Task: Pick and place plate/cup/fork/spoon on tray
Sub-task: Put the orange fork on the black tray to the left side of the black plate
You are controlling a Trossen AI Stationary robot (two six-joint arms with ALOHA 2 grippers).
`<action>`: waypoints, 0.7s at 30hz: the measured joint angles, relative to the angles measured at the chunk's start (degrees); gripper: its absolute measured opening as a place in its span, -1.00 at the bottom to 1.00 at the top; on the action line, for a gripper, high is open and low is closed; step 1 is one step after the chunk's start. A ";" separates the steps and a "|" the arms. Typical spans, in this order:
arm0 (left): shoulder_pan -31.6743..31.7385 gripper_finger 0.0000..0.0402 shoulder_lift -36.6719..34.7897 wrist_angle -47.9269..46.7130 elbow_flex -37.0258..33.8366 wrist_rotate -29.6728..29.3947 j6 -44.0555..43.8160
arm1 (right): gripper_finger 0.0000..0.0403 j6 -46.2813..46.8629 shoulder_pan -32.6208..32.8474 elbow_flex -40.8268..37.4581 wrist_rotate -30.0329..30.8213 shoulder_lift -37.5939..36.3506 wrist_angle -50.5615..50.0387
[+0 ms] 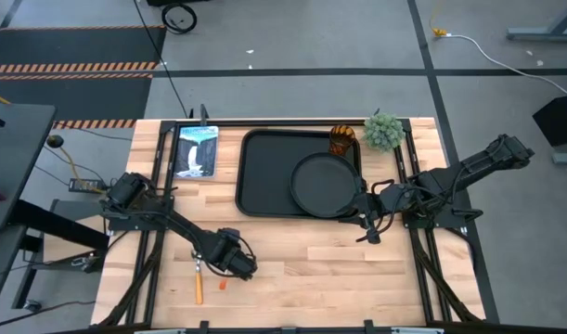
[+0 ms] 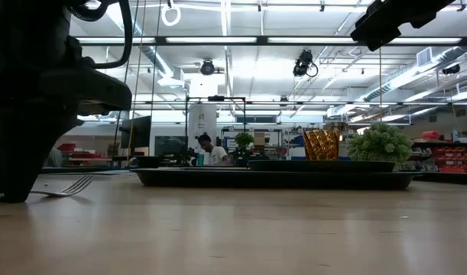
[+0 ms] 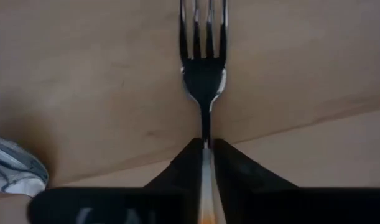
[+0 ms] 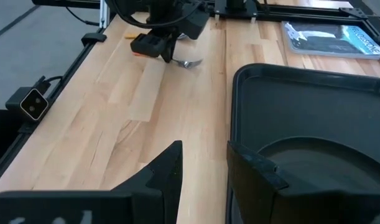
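Observation:
My left gripper (image 1: 242,268) is low over the table's near left part, shut on the fork (image 3: 205,68), whose silver tines stick out ahead of the fingers. The spoon (image 1: 198,278) lies on the table just left of that gripper; its bowl shows in the left wrist view (image 3: 9,169). The black tray (image 1: 264,176) lies at the far middle. The round plate (image 1: 323,184) lies in its right half and the amber cup (image 1: 343,139) stands in its far right corner. My right gripper (image 1: 370,228) is open and empty off the tray's near right corner. My left gripper pinches the fork's thin neck (image 3: 206,138), just behind the tines, between its two fingers. The fork lies along the fingers, its orange handle (image 3: 206,211) running back between them. The tines (image 2: 74,185) sit level, very low; whether they touch the table I cannot tell.
A small green potted plant (image 1: 383,131) stands at the far right corner, beside the cup. A flat printed packet (image 1: 196,150) lies left of the tray. A small orange scrap (image 1: 223,285) lies near the spoon. Bare wood spreads between the tray and the near edge.

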 joint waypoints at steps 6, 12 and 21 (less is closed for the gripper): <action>-0.04 -0.95 0.00 -0.04 0.00 -0.83 1.65 | -0.35 0.20 0.00 0.00 -0.02 0.00 -0.04; 0.11 -0.90 -0.13 -0.11 -0.04 -1.39 1.72 | -0.35 0.20 0.00 0.00 -0.02 0.00 -0.04; 3.20 -0.89 -0.42 -0.58 2.27 -2.66 6.10 | -0.35 0.20 0.00 0.00 0.00 0.00 0.33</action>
